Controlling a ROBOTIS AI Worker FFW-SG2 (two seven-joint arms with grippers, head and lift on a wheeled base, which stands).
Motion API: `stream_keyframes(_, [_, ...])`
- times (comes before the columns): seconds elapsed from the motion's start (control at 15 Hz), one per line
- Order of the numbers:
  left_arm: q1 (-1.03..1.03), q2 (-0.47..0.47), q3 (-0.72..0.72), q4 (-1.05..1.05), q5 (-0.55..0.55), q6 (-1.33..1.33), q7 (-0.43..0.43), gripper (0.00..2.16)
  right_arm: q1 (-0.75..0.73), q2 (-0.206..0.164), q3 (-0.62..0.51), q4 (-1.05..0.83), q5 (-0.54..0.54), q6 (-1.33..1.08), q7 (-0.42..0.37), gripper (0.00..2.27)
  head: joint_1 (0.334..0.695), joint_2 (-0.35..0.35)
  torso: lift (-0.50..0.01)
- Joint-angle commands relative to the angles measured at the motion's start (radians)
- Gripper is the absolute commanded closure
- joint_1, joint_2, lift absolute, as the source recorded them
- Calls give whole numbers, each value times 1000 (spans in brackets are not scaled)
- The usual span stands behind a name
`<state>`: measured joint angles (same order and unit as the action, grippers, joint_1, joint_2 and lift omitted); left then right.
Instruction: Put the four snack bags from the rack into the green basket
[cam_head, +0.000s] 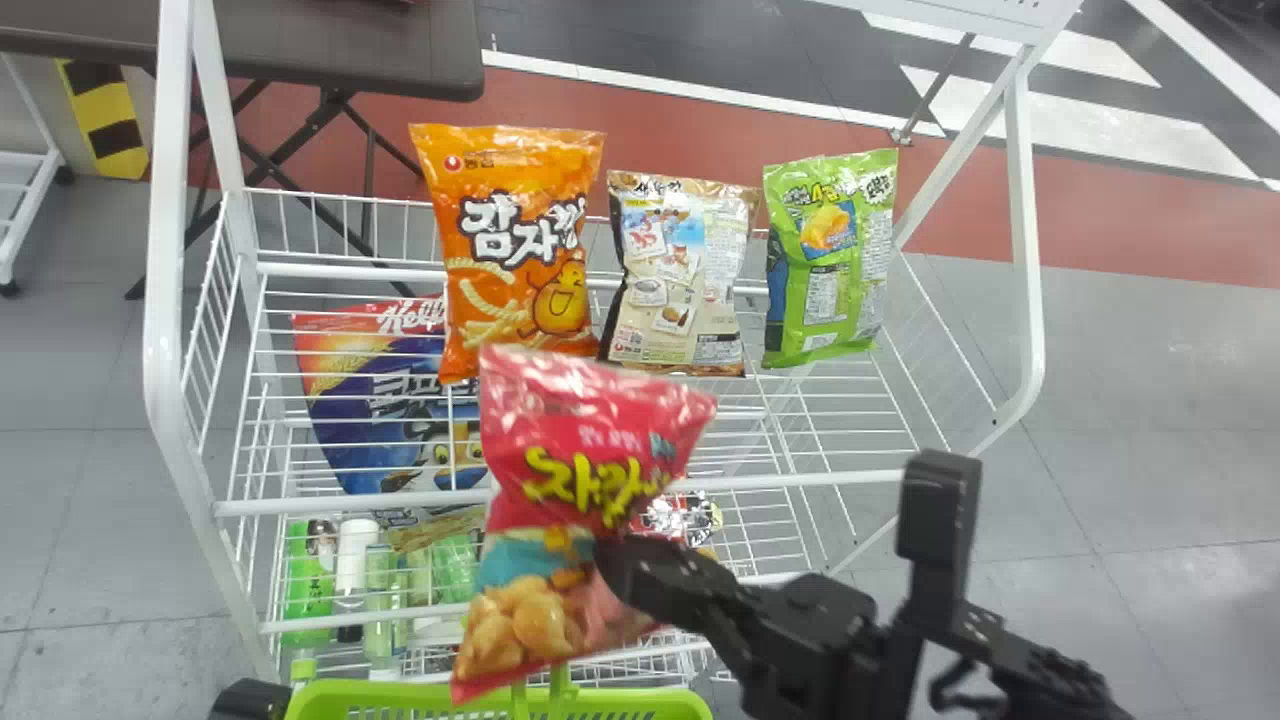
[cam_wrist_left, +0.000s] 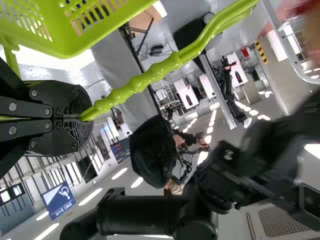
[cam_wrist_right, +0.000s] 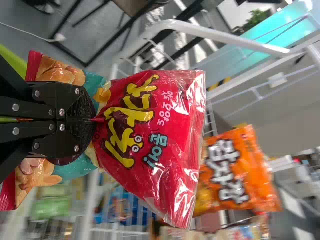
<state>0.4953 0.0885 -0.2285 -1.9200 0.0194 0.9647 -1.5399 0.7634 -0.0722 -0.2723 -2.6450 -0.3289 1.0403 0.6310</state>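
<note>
Item, right tool: clenched on the red snack bag, a fold of the bag's face pinched near mid-length. Red snack bag: held up in front of the rack; long axis close to upright in the head view, lower end slanting to the robot's left; top seal pointing out beyond the tool, bottom end lying back alongside it. Item, green basket: at the bottom edge of the head view, nearer the robot than the rack, toward the robot's left from the right tool. The bag's lower corner overlaps the far rim in that view; whether it is over the opening or just beyond cannot be told. Item, left tool: closed on the basket's handle, the nearer of the two to the basket. Governing relation, as judged: the right arm has the bag, so the coming move calls for drawing it back toward the robot and leftward, then lowering it past the rim. Risk: the bottom end catching on rim or handle. Rack, upper tier, left to right: orange bag, brown-and-beige bag, green bag, all standing, yet to be collected. Lower on the rack: blue packet, bottles. Behind, left: dark table.
</note>
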Motion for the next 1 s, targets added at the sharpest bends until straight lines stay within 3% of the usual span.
stream_keyframes(0.0, [2,-4,9,-14,1,7,3,2064,56,55,-102,-53,-5,14,52,1862,695,-350,-6])
stream_keyframes(0.4, [2,-4,21,-59,1,10,12,2064,65,68,-258,-52,28,266,211,1862,695,-350,-6])
stream_keyframes(0.93, [9,-4,11,-139,-1,56,26,2064,60,55,-148,103,160,327,254,1862,695,-350,-6])
